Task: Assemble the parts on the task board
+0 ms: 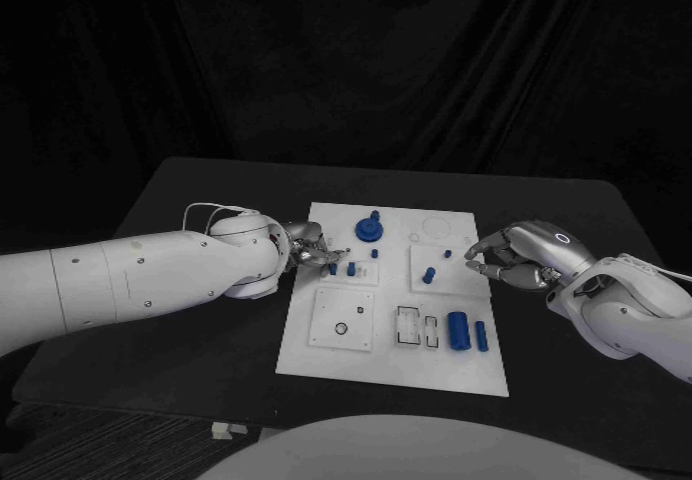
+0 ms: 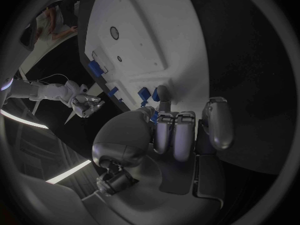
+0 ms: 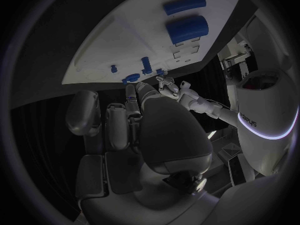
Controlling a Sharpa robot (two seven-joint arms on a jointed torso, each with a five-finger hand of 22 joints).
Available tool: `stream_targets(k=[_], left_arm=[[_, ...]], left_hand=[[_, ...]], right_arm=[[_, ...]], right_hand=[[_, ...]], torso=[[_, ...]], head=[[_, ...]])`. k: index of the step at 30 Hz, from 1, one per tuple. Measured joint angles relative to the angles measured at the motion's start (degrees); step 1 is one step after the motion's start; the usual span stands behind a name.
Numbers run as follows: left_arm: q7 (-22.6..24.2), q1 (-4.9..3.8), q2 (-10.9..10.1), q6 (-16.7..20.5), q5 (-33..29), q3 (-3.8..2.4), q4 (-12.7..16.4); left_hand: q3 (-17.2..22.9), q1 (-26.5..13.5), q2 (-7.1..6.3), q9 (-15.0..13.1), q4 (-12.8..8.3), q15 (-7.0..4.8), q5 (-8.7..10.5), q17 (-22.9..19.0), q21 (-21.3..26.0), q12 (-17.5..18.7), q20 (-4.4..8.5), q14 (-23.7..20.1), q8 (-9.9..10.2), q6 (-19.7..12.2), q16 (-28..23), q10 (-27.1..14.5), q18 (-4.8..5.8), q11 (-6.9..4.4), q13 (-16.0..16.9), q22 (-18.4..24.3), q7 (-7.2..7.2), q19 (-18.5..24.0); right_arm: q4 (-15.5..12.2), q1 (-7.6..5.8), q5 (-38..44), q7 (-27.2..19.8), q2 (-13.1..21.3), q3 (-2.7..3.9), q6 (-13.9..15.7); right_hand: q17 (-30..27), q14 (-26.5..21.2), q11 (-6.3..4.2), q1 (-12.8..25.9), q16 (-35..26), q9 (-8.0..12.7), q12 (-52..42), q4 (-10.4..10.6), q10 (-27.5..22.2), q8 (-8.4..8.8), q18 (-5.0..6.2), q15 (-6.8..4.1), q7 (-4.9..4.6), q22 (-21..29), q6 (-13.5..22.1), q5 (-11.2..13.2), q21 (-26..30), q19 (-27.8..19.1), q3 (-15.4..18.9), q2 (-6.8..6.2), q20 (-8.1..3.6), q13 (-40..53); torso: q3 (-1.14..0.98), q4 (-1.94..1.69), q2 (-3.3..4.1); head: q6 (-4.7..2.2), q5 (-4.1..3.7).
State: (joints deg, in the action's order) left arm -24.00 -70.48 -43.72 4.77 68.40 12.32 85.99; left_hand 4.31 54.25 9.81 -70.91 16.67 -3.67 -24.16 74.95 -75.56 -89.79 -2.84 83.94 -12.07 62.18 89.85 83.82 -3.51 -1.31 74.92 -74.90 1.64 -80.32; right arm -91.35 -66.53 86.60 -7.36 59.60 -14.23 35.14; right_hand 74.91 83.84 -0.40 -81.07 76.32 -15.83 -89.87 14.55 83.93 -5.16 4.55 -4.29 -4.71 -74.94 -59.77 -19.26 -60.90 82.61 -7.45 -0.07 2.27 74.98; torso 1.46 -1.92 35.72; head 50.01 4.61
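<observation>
— Where are the parts?
— On the task board mid-counter: two blue cylinders lie well nearer the robot than either hand, a round blue part stands just beyond the left hand.
— The hands?
— Left hand's fingers curl at the board's edge by small blue pegs; whether it grips one, I cannot tell. Right hand hovers at the opposite edge, fingers apart, holding nothing.

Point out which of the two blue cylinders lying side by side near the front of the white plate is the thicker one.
The thicker blue cylinder is the one lying closer to the plate's middle; the thin blue cylinder lies beside it toward the task board's right edge.
</observation>
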Motion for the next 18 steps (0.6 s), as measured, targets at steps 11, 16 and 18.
stream_targets(k=[11, 16, 18], left_arm=[[2.81, -4.75, -2.99, 7.51, -0.09, 0.01, 1.68], [7.35, -6.75, -3.16, 12.08, -0.10, -0.03, 1.34], [9.80, -7.10, -2.87, 12.52, -0.10, -0.03, 0.58]], left_hand=[[-8.58, -3.98, -2.61, -4.04, 0.12, -0.43, 16.42, -0.01, -1.91, 0.00, 0.73, 0.00, -4.19, -0.26, 0.00, 0.16, 0.01, -0.56, 0.00, 0.00, -0.11, -1.16], [-10.14, -1.91, -2.51, -4.04, 0.00, -0.64, 16.37, -0.01, -2.43, 0.00, 0.89, 0.21, -6.65, -0.40, 0.00, 0.21, 0.01, -0.62, 0.00, 0.00, -0.65, -1.74], [-10.04, 2.20, -2.61, -4.04, -0.81, -0.64, 15.48, -0.01, -1.25, 0.00, 0.81, 0.21, -7.63, -2.23, 0.00, 0.21, 0.00, -0.62, 0.00, 0.00, -0.60, -0.93]], right_arm=[[-0.58, 0.00, 0.00, -0.01, 0.95, 0.01, 0.99], [-0.69, 0.00, 0.00, -0.01, 1.02, 0.01, 1.35], [-0.72, 0.00, 0.00, -0.01, 1.04, 0.01, 1.43]], right_hand=[[0.00, 0.00, 0.00, 0.02, -0.23, 0.00, 0.00, 0.07, 0.00, 0.00, -0.03, 0.00, 0.00, 0.01, 0.00, 0.00, 0.22, 0.00, -0.07, 0.01, 0.00, 0.01], [0.00, 0.00, 0.00, 0.26, -0.23, 0.00, 0.00, 0.07, 0.00, 0.23, -0.03, 0.00, 0.00, 0.01, 0.00, 0.00, 0.35, 0.00, -0.07, 0.24, 0.00, 0.06], [0.00, 0.00, 0.00, 0.26, -0.23, -0.01, 0.00, 0.07, 0.00, 0.23, -0.04, 0.00, 0.00, 0.01, 0.00, 0.00, 0.35, 0.00, -0.07, 0.24, 0.00, 0.06]], torso=[[0.00, 0.09, 0.03], [-0.04, 0.09, 0.08], [-0.04, 0.08, 0.08]], head=[[0.00, 0.06], [0.00, -0.14], [0.00, -0.17]])
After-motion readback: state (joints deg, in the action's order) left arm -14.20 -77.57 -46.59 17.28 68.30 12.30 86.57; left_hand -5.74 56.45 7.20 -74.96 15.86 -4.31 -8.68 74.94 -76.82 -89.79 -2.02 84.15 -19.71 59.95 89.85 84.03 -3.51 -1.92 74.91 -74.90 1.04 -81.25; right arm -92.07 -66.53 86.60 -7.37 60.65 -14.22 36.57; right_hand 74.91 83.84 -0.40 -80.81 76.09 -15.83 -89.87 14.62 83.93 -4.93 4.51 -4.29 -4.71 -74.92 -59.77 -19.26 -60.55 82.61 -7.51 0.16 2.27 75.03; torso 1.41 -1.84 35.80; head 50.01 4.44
